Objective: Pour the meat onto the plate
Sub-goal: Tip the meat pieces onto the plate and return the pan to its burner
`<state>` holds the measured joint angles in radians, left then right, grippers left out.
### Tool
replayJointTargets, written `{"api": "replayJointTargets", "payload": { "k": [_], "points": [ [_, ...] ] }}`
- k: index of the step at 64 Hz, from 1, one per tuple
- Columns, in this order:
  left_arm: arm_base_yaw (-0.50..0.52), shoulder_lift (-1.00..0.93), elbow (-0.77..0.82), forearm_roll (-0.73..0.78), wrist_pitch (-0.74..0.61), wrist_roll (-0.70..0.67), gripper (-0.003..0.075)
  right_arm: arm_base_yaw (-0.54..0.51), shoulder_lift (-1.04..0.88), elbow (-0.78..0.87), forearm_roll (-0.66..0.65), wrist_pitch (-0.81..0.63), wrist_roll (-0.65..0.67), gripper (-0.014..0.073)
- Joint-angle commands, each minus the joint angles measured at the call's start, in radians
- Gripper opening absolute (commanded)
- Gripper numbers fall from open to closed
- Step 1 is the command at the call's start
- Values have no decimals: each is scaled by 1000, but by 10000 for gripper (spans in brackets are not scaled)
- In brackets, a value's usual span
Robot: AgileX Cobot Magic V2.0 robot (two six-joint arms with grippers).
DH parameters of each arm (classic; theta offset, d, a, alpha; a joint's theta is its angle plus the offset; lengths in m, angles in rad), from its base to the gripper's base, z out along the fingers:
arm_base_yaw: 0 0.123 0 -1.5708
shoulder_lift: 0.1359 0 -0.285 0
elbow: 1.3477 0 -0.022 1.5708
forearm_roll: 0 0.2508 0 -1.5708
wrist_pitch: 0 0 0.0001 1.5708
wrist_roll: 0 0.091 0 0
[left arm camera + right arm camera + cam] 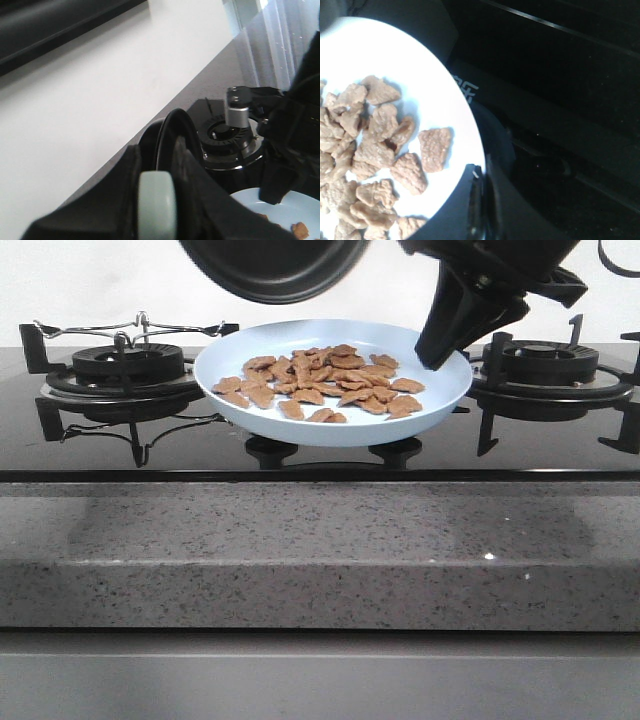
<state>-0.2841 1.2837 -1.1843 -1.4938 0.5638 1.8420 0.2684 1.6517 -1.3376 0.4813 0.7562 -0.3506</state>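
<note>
Front view, as I log it: meat [325,384] heaped on plate [240,400]; right pincer [447,348] at its rim, grip unreadable; left pincer [159,200] clenched on pan handle [157,207].

The meat [370,160] lies as loose reddish-brown chunks on the pale plate [440,95], some overlapping and one chunk apart from the heap toward the rim. A dark gripper finger [475,210] touches the plate's rim. Beside the plate is the glossy black stovetop [560,100].
</note>
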Motion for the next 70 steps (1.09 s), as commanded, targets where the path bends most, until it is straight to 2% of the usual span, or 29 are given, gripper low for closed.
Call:
{"api": "replayJointTargets", "payload": {
  "k": [1,19,31,38,51,58,70],
  "points": [
    [68,-29,-34,-92,-20,-136,-20,1,-34,-26,11,-37,-12,-60],
    [352,38,-34,-235,54,-509,-20,1,-34,-26,11,-37,-12,-60],
    [478,145,-34,-369,137,-727,-20,1,-34,-26,11,-38,-12,-60],
    [509,214,-40,-369,154,-846,-20,1,-34,-26,11,-38,-12,-60],
    [527,320,-43,-369,156,-936,-20,1,-34,-26,11,-38,-12,-60],
    [527,371,-47,-369,193,-940,-20,1,-34,-26,11,-38,-12,-60],
    [527,425,-47,-369,178,-940,-9,1,-34,-26,11,-38,-12,-60]
  ]
}}
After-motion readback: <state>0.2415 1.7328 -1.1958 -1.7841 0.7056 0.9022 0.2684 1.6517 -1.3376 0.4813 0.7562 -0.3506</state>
